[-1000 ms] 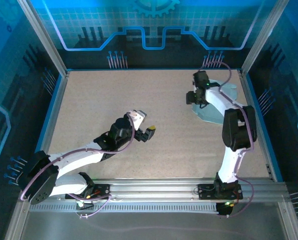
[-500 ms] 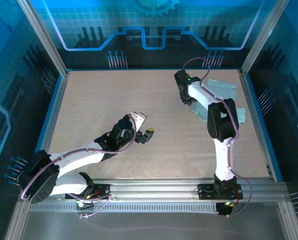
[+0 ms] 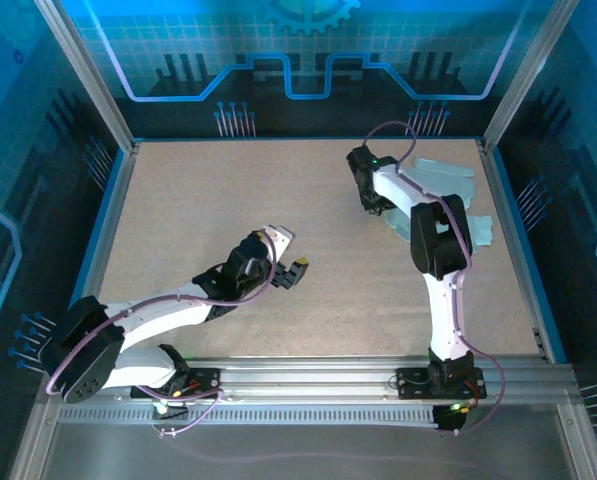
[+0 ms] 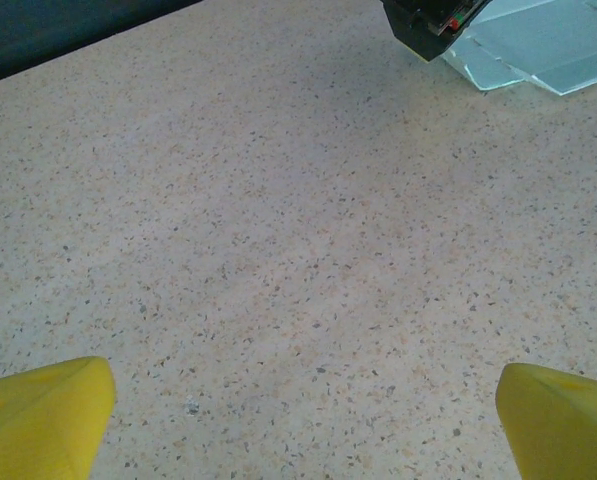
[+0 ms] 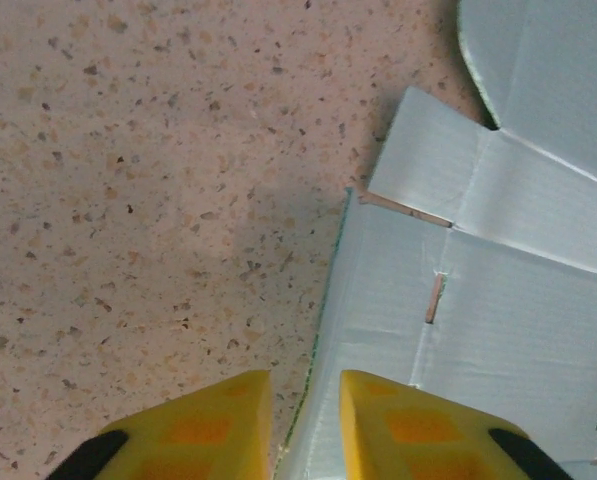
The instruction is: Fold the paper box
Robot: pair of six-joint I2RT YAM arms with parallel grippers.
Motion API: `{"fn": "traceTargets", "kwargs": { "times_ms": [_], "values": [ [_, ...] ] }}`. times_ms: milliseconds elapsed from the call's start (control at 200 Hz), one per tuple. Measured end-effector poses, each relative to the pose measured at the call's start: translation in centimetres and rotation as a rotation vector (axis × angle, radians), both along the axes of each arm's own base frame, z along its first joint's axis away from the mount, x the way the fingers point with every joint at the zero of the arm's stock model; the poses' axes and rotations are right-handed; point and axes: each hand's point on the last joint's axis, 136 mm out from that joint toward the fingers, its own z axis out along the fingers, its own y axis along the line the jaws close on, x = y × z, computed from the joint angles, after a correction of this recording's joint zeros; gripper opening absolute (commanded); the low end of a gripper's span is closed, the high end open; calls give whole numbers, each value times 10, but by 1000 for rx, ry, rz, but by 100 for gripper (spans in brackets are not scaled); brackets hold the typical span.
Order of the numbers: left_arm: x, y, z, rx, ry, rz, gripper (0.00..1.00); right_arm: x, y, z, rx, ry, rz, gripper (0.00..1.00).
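A speckled beige table (image 3: pixel 228 200) fills an enclosure with blue walls, and two white robot arms are mounted at its near edge.

The left arm (image 3: pixel 158 315) lies low and reaches only to about the middle of the table, toward 7 o'clock from the centre. The right arm (image 3: pixel 438 240) stretches up the table toward 1 o'clock, with its wrist bent over the work.

The paper box (image 3: pixel 448 178) is a flat, unfolded cut-out of pale blue-green card. It lies on the table at about 2 o'clock, near the far right corner, partly under the right arm. From the right wrist, the paper box (image 5: pixel 518 300) shows crease lines, a short slot and a square flap standing out at its 11 o'clock corner, with no panel raised yet.

The right gripper (image 3: pixel 372 198) sits at the sheet's 9 o'clock edge. In its own camera, the right gripper (image 5: pixel 306 378) has its yellow fingers drawn narrow, with a slim gap left between them. The card's edge runs straight into that gap, which suggests it means to pinch the edge and lift a side. I cannot tell whether the pads touch the card.

The left gripper (image 3: pixel 290 252) points toward 2 o'clock, well apart from the sheet. From its wrist, the left gripper (image 4: pixel 303 385) is spread wide and holds nothing. The card is at the top right of that view, so it appears to be waiting its turn.
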Motion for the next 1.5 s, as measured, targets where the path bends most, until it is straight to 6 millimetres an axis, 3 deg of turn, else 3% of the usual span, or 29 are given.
{"fn": "traceTargets", "kwargs": {
  "times_ms": [155,435,570,805,986,1071,1136,1171,1256,1291,1366,1501],
  "values": [
    [0,0,-1,2,5,3,99,0,0,-2,1,3,2,8],
    [3,4,0,-26,10,49,99,-21,8,-3,-10,9,83,6],
    [6,15,8,-97,19,119,99,-39,41,5,-26,1,260,7],
    [18,67,26,-275,74,355,99,-80,106,8,-74,-30,630,8],
    [16,105,15,-349,172,524,99,-115,151,7,-116,-47,926,11],
    [13,113,7,-343,220,571,99,-135,173,0,-137,-41,1066,12],
    [11,114,6,-342,245,580,99,-150,185,-4,-146,-31,1151,18],
    [10,113,7,-344,252,579,99,-156,189,-5,-144,-26,1183,27],
    [11,109,11,-345,268,563,99,-166,192,0,-115,-45,1212,66],
    [13,105,12,-343,277,551,99,-168,192,7,-97,-67,1211,74],
    [18,96,12,-332,305,520,99,-172,192,25,-35,-130,1194,84],
    [37,72,11,-308,372,463,99,-179,191,65,137,-281,1103,92]
  ]
}}
